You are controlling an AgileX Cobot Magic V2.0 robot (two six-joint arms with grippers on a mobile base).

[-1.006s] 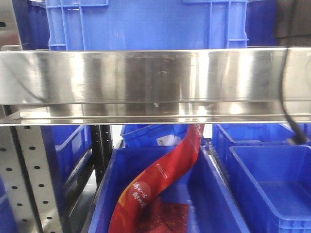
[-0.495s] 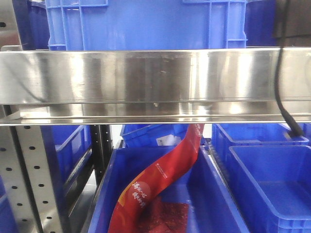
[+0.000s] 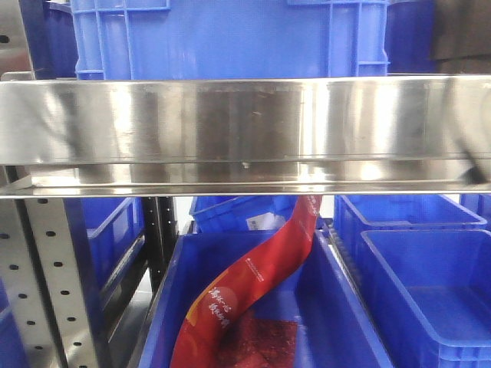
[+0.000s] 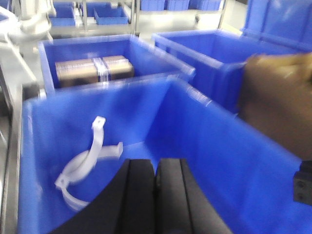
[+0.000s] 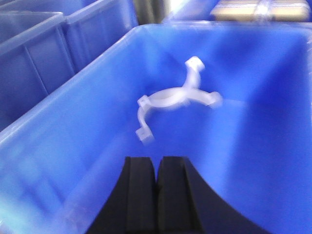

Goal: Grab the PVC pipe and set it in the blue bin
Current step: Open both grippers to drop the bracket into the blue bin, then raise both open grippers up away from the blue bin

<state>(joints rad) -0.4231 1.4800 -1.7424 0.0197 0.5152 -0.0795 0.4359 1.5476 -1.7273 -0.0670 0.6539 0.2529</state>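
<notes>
Left wrist view: left gripper point(image 4: 156, 178) at bottom edge, black fingers pressed together, nothing between them, hanging over the inside of a blue bin point(image 4: 204, 141). On the bin floor just ahead and to the left lie white PVC pipe pieces point(image 4: 90, 158), curved and branching with wider ends, loosely overlapped; gripper and pipe pieces apart. Behind this bin, a second blue bin holds a strapped cardboard box point(image 4: 93, 70); a brown blurred object point(image 4: 275, 102) sits at right over the bin wall, identity unclear. Right wrist view: right gripper point(image 5: 157, 183) also with fingers closed against each other, empty, over a blue bin point(image 5: 68, 131); the same kind of white pipe pieces lie on the floor ahead, not touched. Both wrist views motion-blurred. Front view: neither gripper visible; a stainless shelf rail point(image 3: 245, 134) crosses the frame, a large blue crate point(image 3: 230, 38) on top; below it a bin with a long red printed bag point(image 3: 253, 287) leaning diagonally, and further blue bins to the right.
</notes>
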